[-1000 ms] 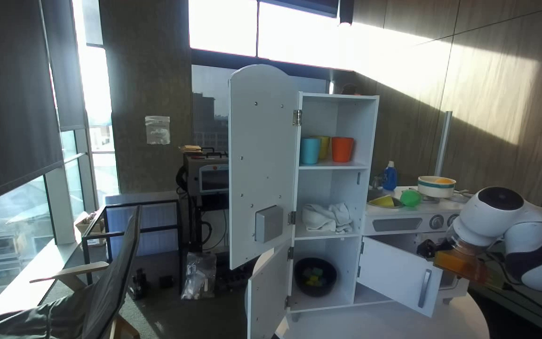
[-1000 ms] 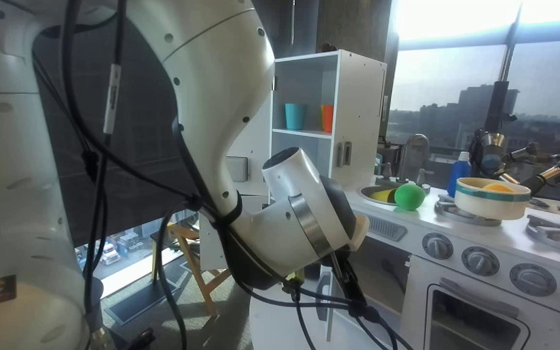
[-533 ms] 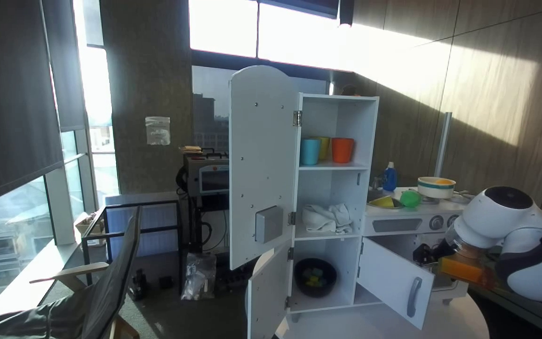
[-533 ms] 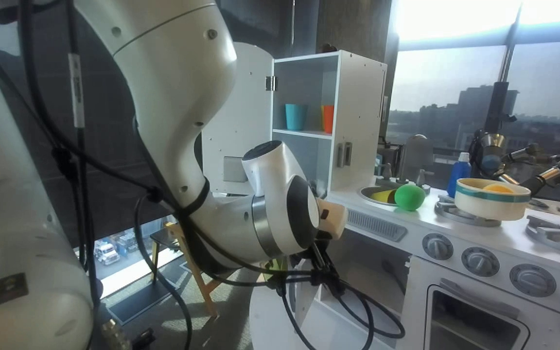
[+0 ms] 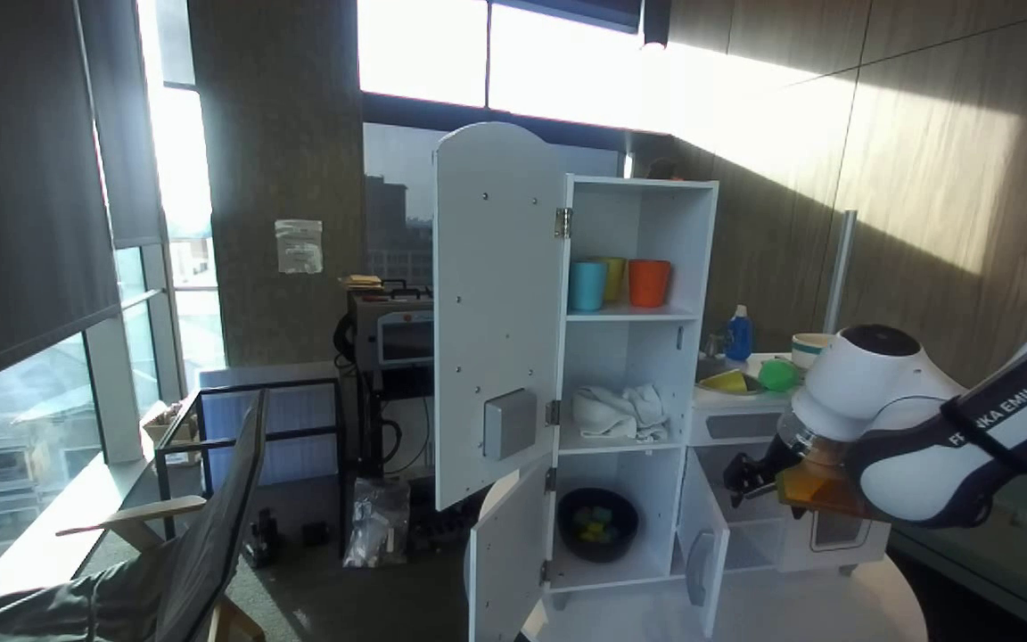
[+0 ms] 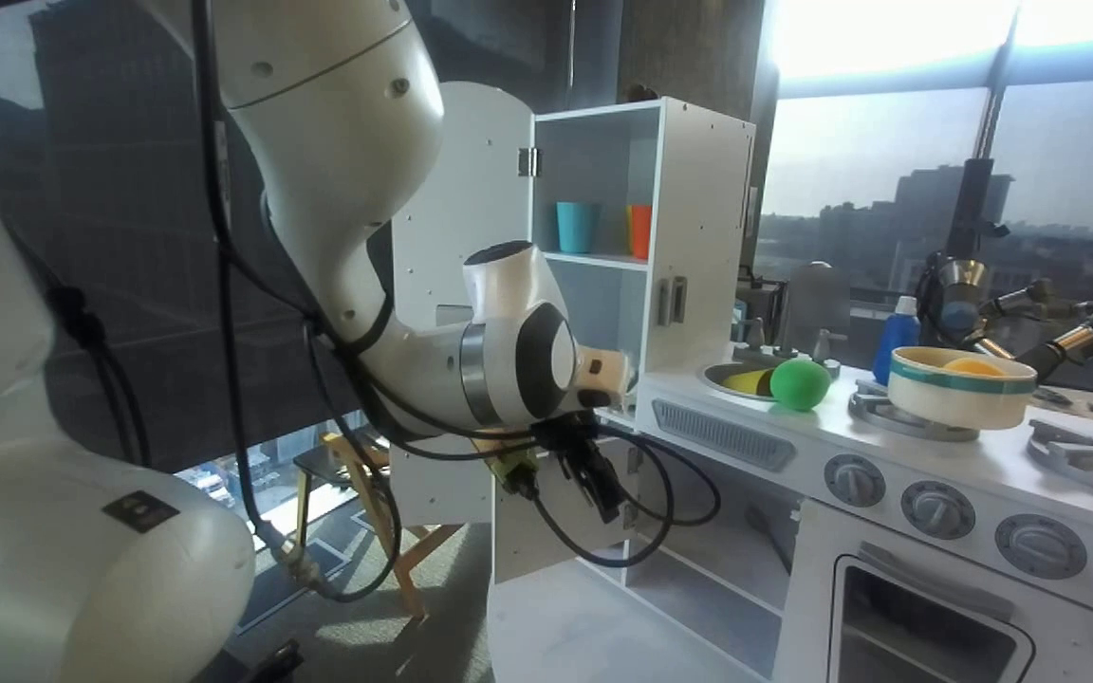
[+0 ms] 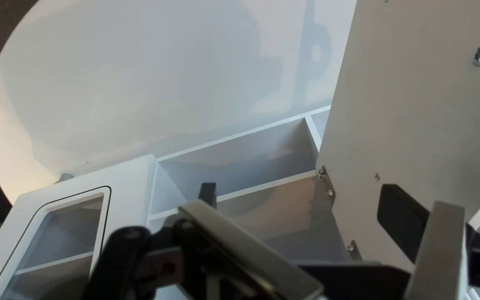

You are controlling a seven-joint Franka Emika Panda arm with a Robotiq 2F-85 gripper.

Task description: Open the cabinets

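The white door (image 5: 706, 544) under the sink stands wide open; its grey handle (image 5: 701, 567) faces the tall cabinet (image 5: 708, 267). Its inner face (image 7: 406, 104) with hinges fills the right of the wrist view. The low cabinet's inside (image 6: 698, 531) is exposed. The tall cabinet's upper door (image 5: 496, 294) and lower door (image 5: 509, 553) are also open. My gripper (image 7: 305, 207) is open and empty, its fingers spread in front of the low opening. It shows beside the door in both exterior views (image 5: 765, 502) (image 6: 594, 479); I cannot tell whether a finger touches the door.
The cabinets stand on a round white table (image 7: 148, 71). The oven door (image 7: 127, 187) is beside the opening. Cups (image 5: 587, 285), a cloth (image 5: 620, 412) and a black bowl (image 5: 598, 526) are on the shelves. A green ball (image 6: 800, 384) and a pot (image 6: 959, 389) sit on the counter.
The door under the sink has swung wider open, toward the tall cabinet. My arm and gripper have moved the same way, toward the tall cabinet.
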